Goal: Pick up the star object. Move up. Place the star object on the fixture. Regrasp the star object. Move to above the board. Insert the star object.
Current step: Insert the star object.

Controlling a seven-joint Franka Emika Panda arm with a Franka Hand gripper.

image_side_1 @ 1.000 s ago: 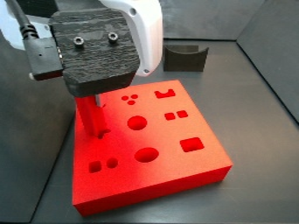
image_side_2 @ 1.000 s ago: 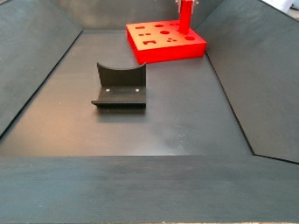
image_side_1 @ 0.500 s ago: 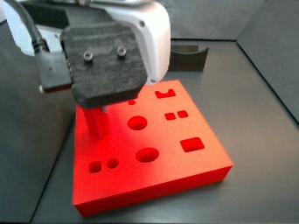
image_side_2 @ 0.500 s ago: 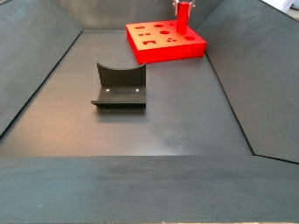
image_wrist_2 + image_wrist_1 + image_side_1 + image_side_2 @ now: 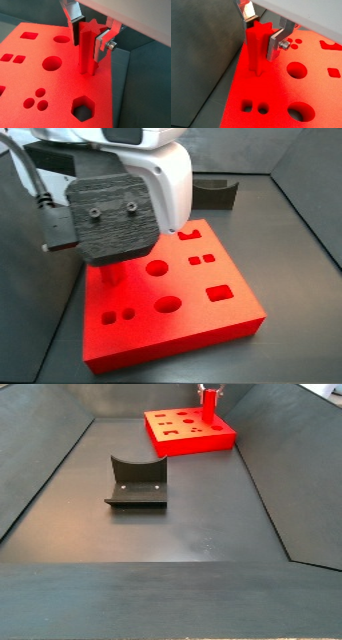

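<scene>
The star object [image 5: 256,47] stands upright with its lower end in the board [image 5: 201,318], at a hole close to the board's edge. My gripper [image 5: 261,39] is shut on the peg's upper part. A dark pad presses one side and a silver finger [image 5: 273,45] presses the other. In both wrist views the star-shaped top face [image 5: 90,26] shows between the fingers. In a side view only a short red stretch of the star object [image 5: 107,274] shows under the gripper's body. The fixture [image 5: 135,481] stands apart from the board with nothing on it.
The board's top has round, square and hexagon cutouts [image 5: 81,109] around the peg. Sloping dark walls [image 5: 47,474] enclose the floor. The fixture [image 5: 211,193] sits behind the board near the back wall.
The gripper has come down with the star object in it. Less of the peg shows above the board than a second ago.
</scene>
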